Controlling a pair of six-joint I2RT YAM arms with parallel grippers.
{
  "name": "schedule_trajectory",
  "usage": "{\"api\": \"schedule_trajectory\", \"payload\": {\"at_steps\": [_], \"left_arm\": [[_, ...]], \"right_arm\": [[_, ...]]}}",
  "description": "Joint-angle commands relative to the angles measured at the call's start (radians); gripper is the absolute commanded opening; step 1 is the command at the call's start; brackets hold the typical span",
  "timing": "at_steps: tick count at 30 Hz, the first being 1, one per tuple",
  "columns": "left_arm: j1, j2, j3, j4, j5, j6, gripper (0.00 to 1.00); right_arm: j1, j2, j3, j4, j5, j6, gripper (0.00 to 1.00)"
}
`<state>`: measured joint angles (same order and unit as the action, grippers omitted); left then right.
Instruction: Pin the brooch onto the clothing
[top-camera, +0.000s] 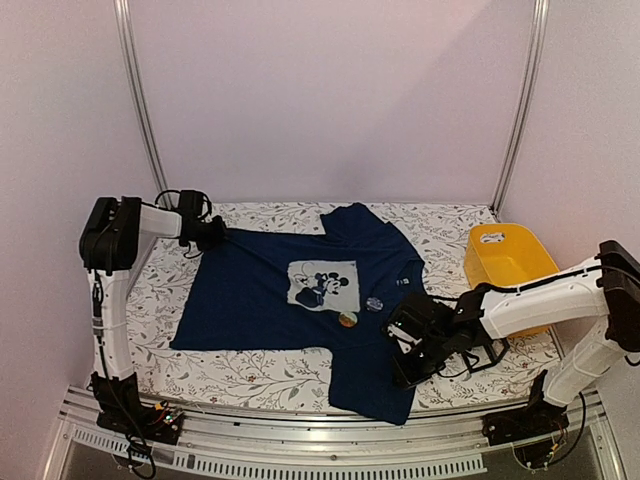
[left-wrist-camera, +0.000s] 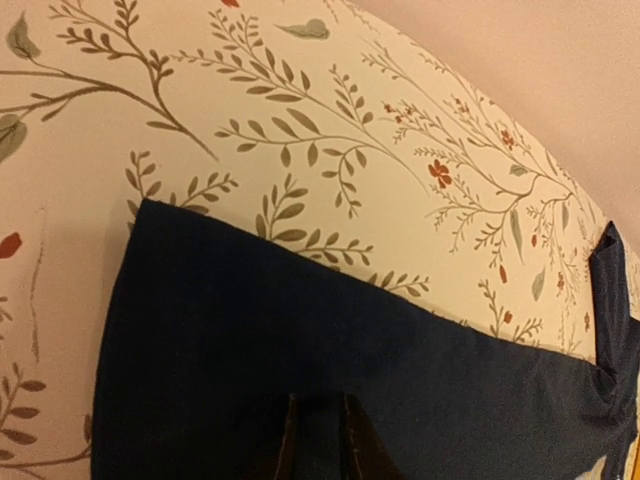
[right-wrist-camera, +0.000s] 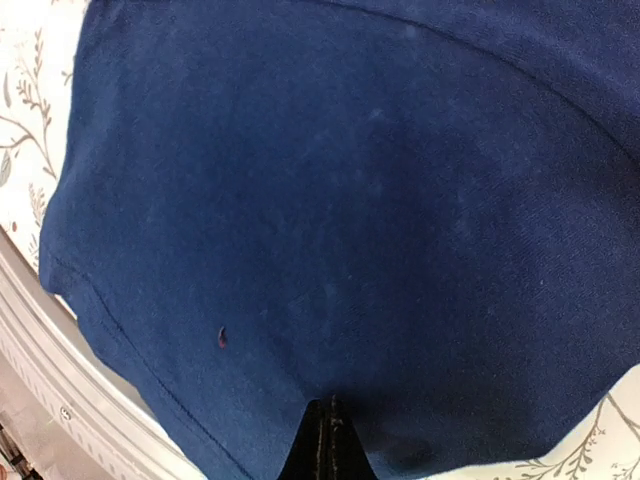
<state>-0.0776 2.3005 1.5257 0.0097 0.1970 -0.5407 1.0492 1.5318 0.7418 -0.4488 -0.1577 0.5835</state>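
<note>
T-shirt (top-camera: 250, 300) flat, long axis left–right, hem left, sleeves right | left gripper (left-wrist-camera: 322, 442) narrow, just over far hem corner | right gripper (right-wrist-camera: 326, 432) fully closed at near sleeve

T-shirt (top-camera: 250, 300) flat on table (top-camera: 250, 375), centre, spread left to right. Print (top-camera: 322, 285) mid-chest. Brooch (top-camera: 347, 320) on shirt, just before print's right near corner. Second small round piece (top-camera: 374, 303) just right of it, apart. Bin (top-camera: 480, 265) on table right of shirt, far side. Left gripper (top-camera: 213, 236) at shirt's far left corner, cloth beneath fingers (left-wrist-camera: 362, 445). Right gripper (top-camera: 402, 352) on shirt's near right part, before the brooch, left of the bin.
</note>
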Motion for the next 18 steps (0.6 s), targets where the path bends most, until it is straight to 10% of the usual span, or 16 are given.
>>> {"api": "schedule_trajectory", "payload": {"at_steps": [1, 9, 18], "left_arm": [[-0.008, -0.142, -0.101, -0.049, -0.030, 0.070, 0.16], [-0.207, -0.694, -0.752, 0.102, -0.153, -0.082, 0.16], [-0.383, -1.048, -1.175, 0.012, -0.165, -0.323, 0.15]], "right_arm": [[-0.011, -0.041, 0.104, -0.096, -0.021, -0.079, 0.00], [-0.289, 0.035, 0.265, -0.058, 0.118, -0.234, 0.00], [-0.304, 0.197, 0.238, -0.029, 0.167, -0.258, 0.00]]}}
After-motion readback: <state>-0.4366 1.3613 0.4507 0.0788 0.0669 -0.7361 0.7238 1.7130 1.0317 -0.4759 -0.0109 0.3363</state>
